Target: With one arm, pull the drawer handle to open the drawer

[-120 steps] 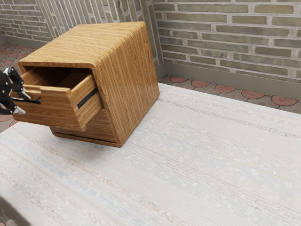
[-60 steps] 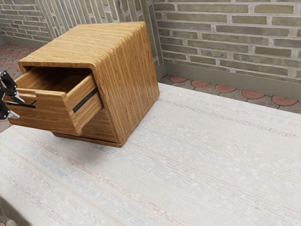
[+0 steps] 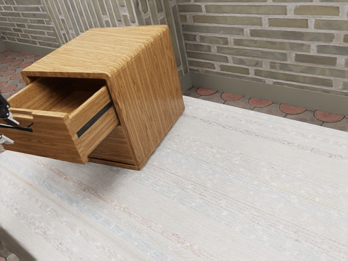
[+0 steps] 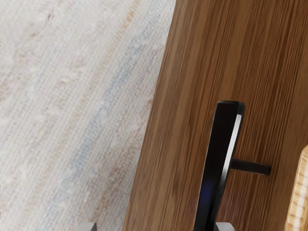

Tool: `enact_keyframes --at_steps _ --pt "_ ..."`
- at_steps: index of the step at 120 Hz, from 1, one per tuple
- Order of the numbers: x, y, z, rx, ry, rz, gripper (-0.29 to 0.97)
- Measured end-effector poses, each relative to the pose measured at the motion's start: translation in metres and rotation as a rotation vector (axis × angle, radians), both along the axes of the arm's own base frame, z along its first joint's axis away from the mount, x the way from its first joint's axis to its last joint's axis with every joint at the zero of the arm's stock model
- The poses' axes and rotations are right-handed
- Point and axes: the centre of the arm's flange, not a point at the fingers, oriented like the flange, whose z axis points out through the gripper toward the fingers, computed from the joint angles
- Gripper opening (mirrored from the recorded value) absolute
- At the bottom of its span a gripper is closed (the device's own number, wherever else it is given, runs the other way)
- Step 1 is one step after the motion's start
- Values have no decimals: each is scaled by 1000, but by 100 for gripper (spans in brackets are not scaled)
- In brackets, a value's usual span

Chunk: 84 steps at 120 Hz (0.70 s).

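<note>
**Drawer slides further out**

The drawer (image 3: 54, 117) has come further out of the cabinet (image 3: 141, 81) toward the exterior view's left and stands well open above the table (image 3: 228, 185). The gripper (image 3: 3, 126) has its fingers (image 4: 224, 226) apart, with the black handle (image 4: 219, 163) between them, hooked rather than clamped. The task looks nearly done.

Drawer (image 3: 54, 128) juts from cabinet (image 3: 144, 92); table (image 3: 244, 179) beyond open.

Drawer (image 3: 50, 136) farther out, leftward.
</note>
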Motion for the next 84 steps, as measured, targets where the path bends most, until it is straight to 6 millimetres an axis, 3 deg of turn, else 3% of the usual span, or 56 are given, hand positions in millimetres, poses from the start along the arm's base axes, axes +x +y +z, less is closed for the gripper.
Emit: enact_keyframes --at_steps 84 --pt "-36 -12 -2 -5 1 24 26"
